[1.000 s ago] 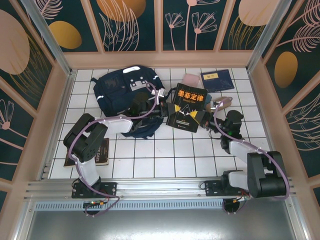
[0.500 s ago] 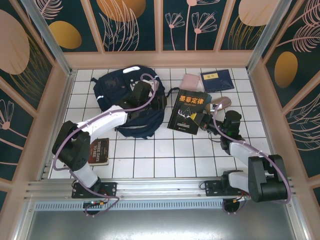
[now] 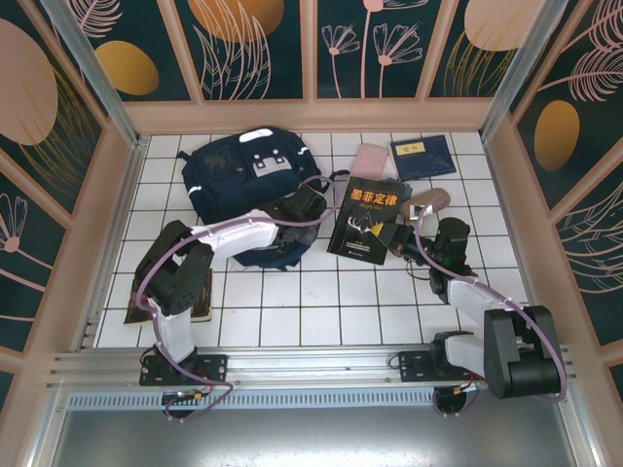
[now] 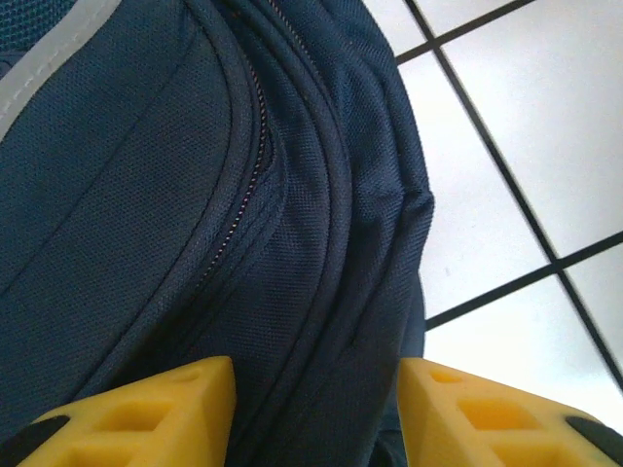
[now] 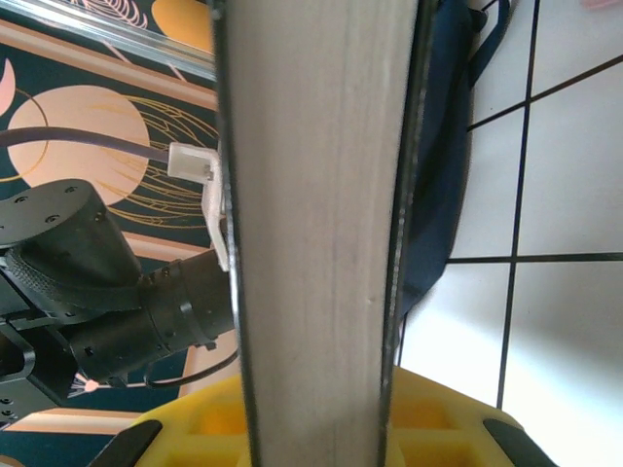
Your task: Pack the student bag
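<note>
Your spread left pincer swung to the student bag; lift its rim for the book your right pincer clamps.

Black-and-white arms, lilac cables, yellow claw fingers

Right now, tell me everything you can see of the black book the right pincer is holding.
The black book has an orange title in Chinese characters and a pale triangular graphic on its cover. It faces up, tilted, beside the student bag. The right pincer clamps its right edge. From the wrist camera, the cream page block stands between dark covers, squeezed by yellow fingers.
</note>
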Controlling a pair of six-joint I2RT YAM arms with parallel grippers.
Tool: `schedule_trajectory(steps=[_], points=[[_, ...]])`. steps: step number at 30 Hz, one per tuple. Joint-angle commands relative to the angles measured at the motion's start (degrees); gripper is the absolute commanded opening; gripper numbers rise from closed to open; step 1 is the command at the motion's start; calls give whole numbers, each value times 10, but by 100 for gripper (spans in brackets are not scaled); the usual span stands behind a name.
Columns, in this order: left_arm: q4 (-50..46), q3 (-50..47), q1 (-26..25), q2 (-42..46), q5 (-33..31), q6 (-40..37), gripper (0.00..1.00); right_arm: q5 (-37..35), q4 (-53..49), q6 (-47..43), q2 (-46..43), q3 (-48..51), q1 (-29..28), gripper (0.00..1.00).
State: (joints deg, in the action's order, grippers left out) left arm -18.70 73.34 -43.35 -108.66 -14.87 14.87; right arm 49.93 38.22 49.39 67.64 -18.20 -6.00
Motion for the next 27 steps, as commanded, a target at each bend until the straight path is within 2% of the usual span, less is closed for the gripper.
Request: schedule_trajectory(steps=[1, 4, 6, 12, 17, 23, 27], points=[[-42, 20, -6, -24, -79, -20, 44, 9, 41, -10, -20, 3, -1, 0], [-48, 28, -10, -24, -107, -16, 10, 9, 42, -10, -19, 4, -2, 0], [-41, 26, -10, -5, -111, -10, 0, 10, 45, -8, -17, 4, -6, 0], [-49, 62, -10, 62, -134, 16, 0, -2, 78, 8, 11, 1, -53, 0], [-62, 116, -10, 94, -128, 17, 0, -18, 129, 35, 65, -15, -108, 0], [-80, 168, -10, 101, -138, 0, 0, -32, 173, 59, 168, -71, -184, 0], [-78, 174, -9, 122, -108, -1, 0, -52, 209, 88, 238, -122, -191, 0]])
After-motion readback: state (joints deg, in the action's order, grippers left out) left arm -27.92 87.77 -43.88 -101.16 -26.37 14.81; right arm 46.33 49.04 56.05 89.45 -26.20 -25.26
